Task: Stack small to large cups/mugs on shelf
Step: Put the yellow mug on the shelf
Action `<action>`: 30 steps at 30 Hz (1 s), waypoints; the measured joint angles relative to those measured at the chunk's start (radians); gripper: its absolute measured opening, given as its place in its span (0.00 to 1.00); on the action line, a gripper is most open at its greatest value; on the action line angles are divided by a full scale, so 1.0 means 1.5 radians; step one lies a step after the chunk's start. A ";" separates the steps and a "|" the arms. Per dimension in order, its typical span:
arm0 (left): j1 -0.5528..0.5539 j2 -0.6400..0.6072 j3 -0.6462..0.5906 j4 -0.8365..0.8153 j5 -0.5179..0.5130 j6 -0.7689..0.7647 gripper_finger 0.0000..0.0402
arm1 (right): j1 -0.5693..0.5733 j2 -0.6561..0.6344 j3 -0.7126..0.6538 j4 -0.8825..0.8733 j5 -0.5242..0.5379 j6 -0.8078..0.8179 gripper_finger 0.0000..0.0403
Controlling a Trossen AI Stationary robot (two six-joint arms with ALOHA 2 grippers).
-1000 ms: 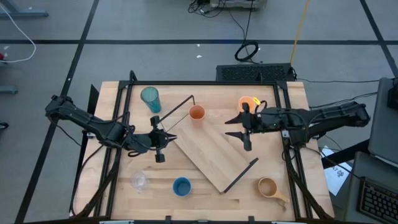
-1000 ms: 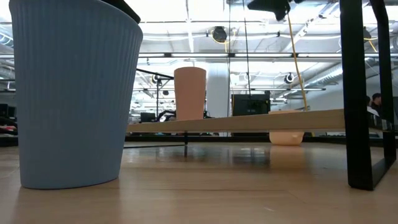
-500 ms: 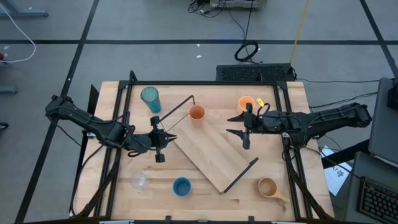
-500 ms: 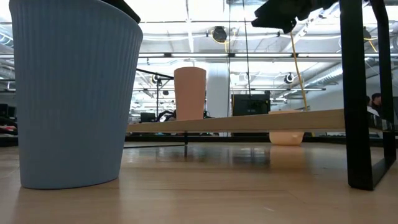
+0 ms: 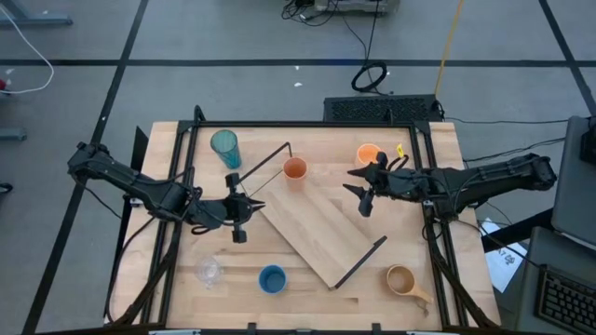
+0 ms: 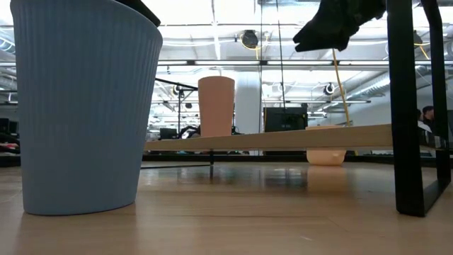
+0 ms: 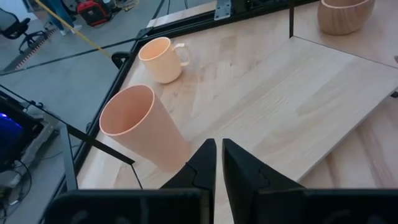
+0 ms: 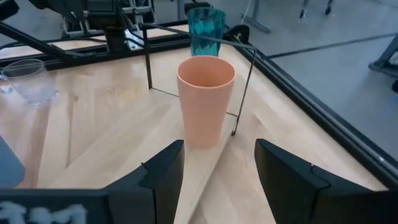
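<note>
Wooden tabletop [image 5: 307,288] carries the shelf [image 5: 317,228] lying diagonally, an orange cup [image 5: 295,169] standing at its far end. Right gripper [image 5: 363,189] hovers beside the orange mug [image 5: 369,154], jaws half open and empty. Left gripper [image 5: 248,209] waits by the shelf's edge, jaws nearly closed.

You see a teal tumbler [image 5: 224,147], a pale orange cup [image 5: 294,169], an orange mug [image 5: 369,154], a tan mug [image 5: 401,279], a ribbed blue cup [image 5: 272,278] and a clear glass [image 5: 209,271]. The shelf [image 5: 317,233] is light wood with black wire ends, the surface [image 5: 438,186] pale wood. Your fingers [image 7: 205,169] are black.
</note>
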 joint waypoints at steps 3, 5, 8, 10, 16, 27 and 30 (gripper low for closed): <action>0.004 0.000 0.000 0.001 0.000 0.007 0.08 | 0.000 0.000 0.000 -0.002 0.000 0.010 0.47; 0.008 0.000 0.000 0.001 0.000 0.010 0.08 | 0.000 0.000 0.000 -0.003 0.000 0.018 0.47; 0.014 0.000 0.000 0.001 0.000 0.015 0.08 | 0.000 0.000 0.000 -0.014 0.000 0.031 0.47; 0.018 0.000 0.000 0.001 0.000 0.017 0.08 | -0.003 0.000 0.000 -0.030 0.001 0.045 0.47; 0.026 0.000 0.000 0.001 0.003 0.017 0.08 | -0.007 0.000 0.000 -0.087 0.026 0.104 0.47; 0.026 0.000 0.000 0.001 0.011 0.006 0.08 | -0.008 0.000 0.000 -0.122 0.039 0.145 0.47; 0.026 0.000 0.000 0.001 0.011 0.004 0.08 | -0.008 0.000 0.000 -0.132 0.048 0.145 0.47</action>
